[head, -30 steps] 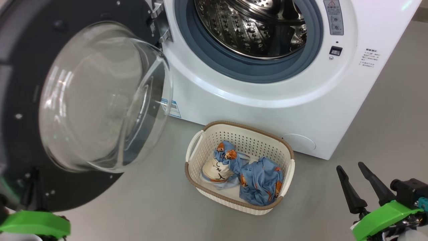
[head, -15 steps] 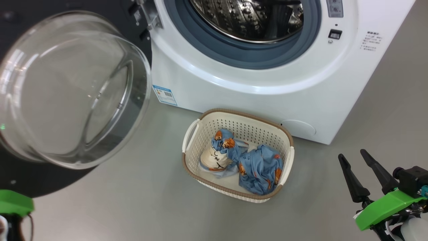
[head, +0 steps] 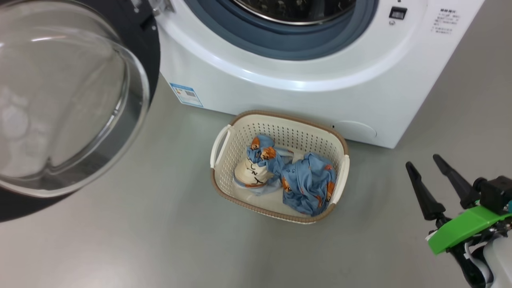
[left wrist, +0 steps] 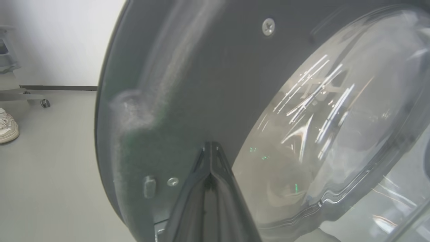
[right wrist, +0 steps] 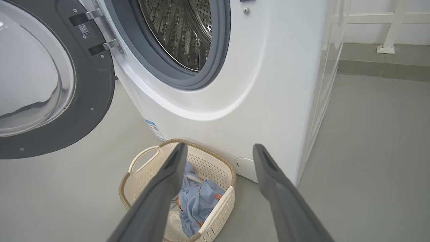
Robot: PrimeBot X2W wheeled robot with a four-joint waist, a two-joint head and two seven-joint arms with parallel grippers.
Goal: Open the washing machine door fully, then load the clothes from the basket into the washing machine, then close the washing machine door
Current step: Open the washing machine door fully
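Note:
The washing machine [head: 280, 80] stands with its round black door [head: 146, 36] swung out to the left, clear glass bulge [head: 60, 100] facing me. In the left wrist view my left gripper [left wrist: 211, 145] is shut, empty, and points at the door's dark inner face [left wrist: 201, 84]; whether it touches is unclear. The cream basket [head: 218, 188] sits on the floor before the machine, holding light-blue bear-print clothes [head: 306, 186]. My right gripper [head: 423, 161] hovers open to the basket's right. From the right wrist, that gripper [right wrist: 220, 147] frames the basket [right wrist: 144, 156], the clothes [right wrist: 198, 201] and the steel drum [right wrist: 181, 30].
Bare grey floor [head: 160, 240] lies in front of and left of the basket. A person's white shoe [left wrist: 6, 129] and a wheeled frame [left wrist: 20, 95] are by the far wall. A white railing [right wrist: 386, 33] stands behind the machine's right side.
The head camera has shifted, so the machine and basket sit higher in the picture. The door has swung further away from the opening. My right gripper stays open.

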